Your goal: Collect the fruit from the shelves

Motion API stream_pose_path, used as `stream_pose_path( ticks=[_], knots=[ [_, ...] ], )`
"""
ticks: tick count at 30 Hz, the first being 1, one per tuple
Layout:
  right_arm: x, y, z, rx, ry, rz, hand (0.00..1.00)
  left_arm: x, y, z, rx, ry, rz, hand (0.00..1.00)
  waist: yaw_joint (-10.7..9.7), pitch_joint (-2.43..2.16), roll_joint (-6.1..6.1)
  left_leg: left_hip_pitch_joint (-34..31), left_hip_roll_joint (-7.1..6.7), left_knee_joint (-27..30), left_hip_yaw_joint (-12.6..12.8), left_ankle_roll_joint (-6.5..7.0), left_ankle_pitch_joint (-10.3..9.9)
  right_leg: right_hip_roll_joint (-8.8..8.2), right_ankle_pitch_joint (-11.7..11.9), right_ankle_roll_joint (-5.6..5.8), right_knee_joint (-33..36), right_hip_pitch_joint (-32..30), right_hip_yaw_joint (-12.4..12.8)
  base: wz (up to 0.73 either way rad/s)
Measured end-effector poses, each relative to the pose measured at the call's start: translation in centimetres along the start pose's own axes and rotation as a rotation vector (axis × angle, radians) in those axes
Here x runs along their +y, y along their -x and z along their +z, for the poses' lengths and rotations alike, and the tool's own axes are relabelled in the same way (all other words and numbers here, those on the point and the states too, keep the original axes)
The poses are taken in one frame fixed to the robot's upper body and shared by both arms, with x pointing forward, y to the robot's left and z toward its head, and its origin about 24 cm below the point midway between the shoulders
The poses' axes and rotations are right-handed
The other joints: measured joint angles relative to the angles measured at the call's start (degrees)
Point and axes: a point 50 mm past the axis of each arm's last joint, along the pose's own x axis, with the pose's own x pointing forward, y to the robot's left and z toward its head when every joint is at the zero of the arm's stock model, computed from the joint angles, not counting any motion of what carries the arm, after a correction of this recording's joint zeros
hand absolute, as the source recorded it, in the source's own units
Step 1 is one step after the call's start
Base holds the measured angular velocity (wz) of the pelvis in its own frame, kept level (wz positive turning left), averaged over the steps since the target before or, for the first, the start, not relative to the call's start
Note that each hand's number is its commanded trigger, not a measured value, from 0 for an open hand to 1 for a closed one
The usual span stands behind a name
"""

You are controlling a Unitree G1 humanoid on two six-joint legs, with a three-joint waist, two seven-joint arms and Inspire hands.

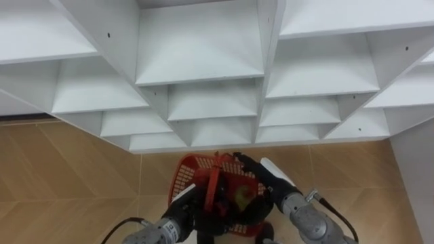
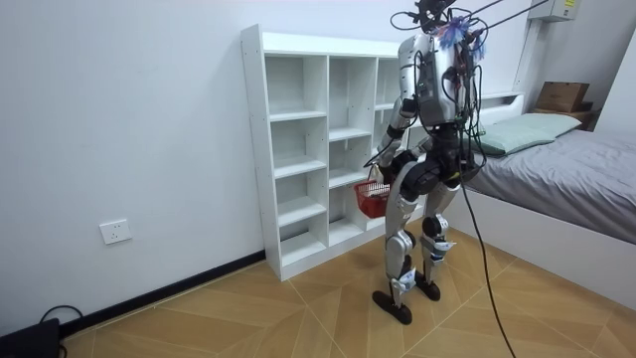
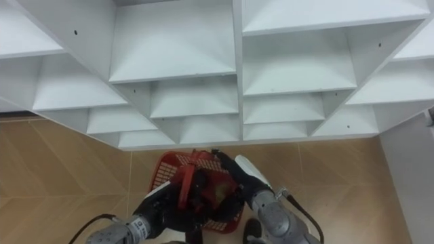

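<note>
The lower edge of the eye views cuts off both forearms, and much of the red plastic mesh basket (image 1: 184, 173) is covered by the 2 hands. The basket is held clear of the pale wooden floor (image 1: 61, 169) of angled planks. It hangs in front of the white, smooth-boarded closet (image 1: 203, 47) of square open compartments, whose upper rows are cut off at the top. The left hand (image 1: 186, 209) is seen at the basket's near left side, its dark fingers curled about the red strap-like handle (image 1: 215, 177), though the fingertips are partly lost behind it. The right hand (image 1: 272, 175), white-backed with dark fingers, is laid over the basket's right rim with its fingers stretched out fairly straight. Inside the basket 1 rounded fruit (image 1: 242, 196), yellow-green with a red flush, is glimpsed between the handle and the right hand. Its kind cannot be made out, and whatever lies beneath the hands is hidden. In the room view the robot is shown standing upright close before the closet, with a grey-covered bed (image 2: 586, 179) behind it at the room view's right.
</note>
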Motion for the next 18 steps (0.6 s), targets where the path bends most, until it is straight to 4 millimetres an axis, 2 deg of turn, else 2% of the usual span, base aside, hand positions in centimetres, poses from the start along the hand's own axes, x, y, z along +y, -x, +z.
stream_pose_path(
  ticks=[8, 11, 13, 18],
  knots=[
    [0.7, 0.8, -1.8, 0.044, -0.06, 0.018, 0.0, 1.3, 0.7, -1.2, 0.06, -0.042, 0.052, 1.0, -0.4, -0.22, -0.51, 2.64, 0.09, -1.24, -0.59, 0.01, 0.27, 0.27, 0.74, 0.17, -2.72, 3.68, -1.05, 0.03],
    [1.0, 1.3, -2.8, 0.059, -0.083, 0.019, 0.0, 1.6, 1.4, -2.3, 0.083, -0.029, 0.081, 1.0, -1.54, -0.48, -0.58, 4.33, -0.11, -2.91, -1.47, 0.02, 0.82, 0.38, 1.47, 0.33, -4.86, 6.35, -2.16, 0.17],
    [1.4, 1.8, -3.6, 0.087, -0.121, 0.017, 0.0, 1.9, 2.0, -3.1, 0.109, -0.036, 0.095, 1.0, -1.88, -0.82, -0.98, 4.8, -0.22, -3.27, -2.03, 0.0, 0.89, 0.32, 1.43, 0.42, -5.13, 7.11, -2.65, 0.19],
    [1.3, 2.3, -4.6, 0.114, -0.182, -0.013, 0.0, 1.9, 2.6, -4.0, 0.133, -0.024, 0.117, 1.0, -2.01, -0.82, -0.98, 6.57, -0.39, -4.38, -2.23, 0.0, 0.9, 0.26, 1.3, 0.61, -6.19, 9.04, -3.15, 0.03]
  ],
)
